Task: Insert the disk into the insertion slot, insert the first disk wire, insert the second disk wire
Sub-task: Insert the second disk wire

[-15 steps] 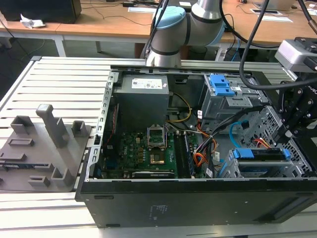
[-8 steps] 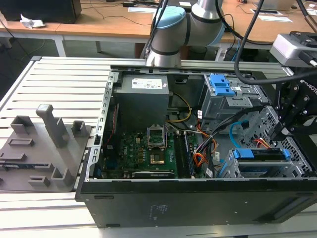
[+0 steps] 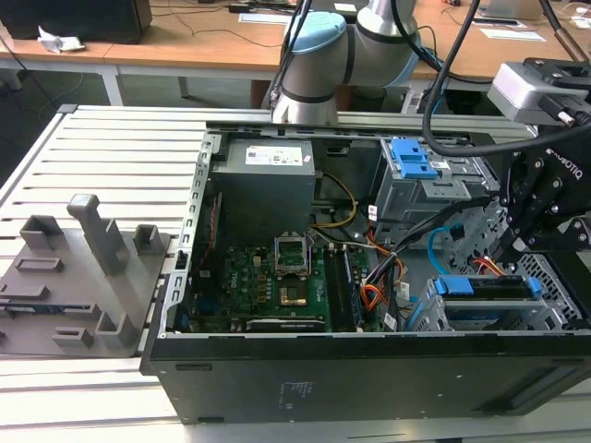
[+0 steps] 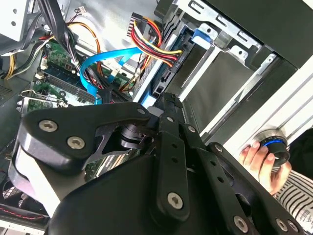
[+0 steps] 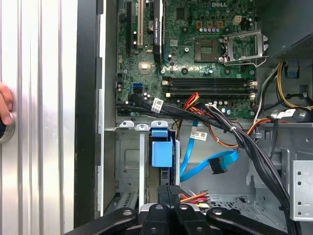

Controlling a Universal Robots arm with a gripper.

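Since the jaws are seen pressed together with nothing visibly held between them, the gripper [image 5: 170, 190] is logged as closed and empty, poised just at the disk [image 5: 162, 154]. The disk is seated in the insertion slot [image 5: 128, 161], with its blue carrier tab showing. Just beside it, the second disk wire [image 5: 188, 157] is seen lying in a loose loop, its dark plug [image 5: 217, 167] not mated to the disk. The wire is judged light, floppy and springy, and likely to twist if pinched mid-run. The stiff plug body is reckoned the place to be gripped, across its flat sides. The contacts are judged fragile. Further off, the motherboard [image 5: 195, 49] is seen. Outside the case wall, a person's hand [image 5: 4, 105] is rested on a button.
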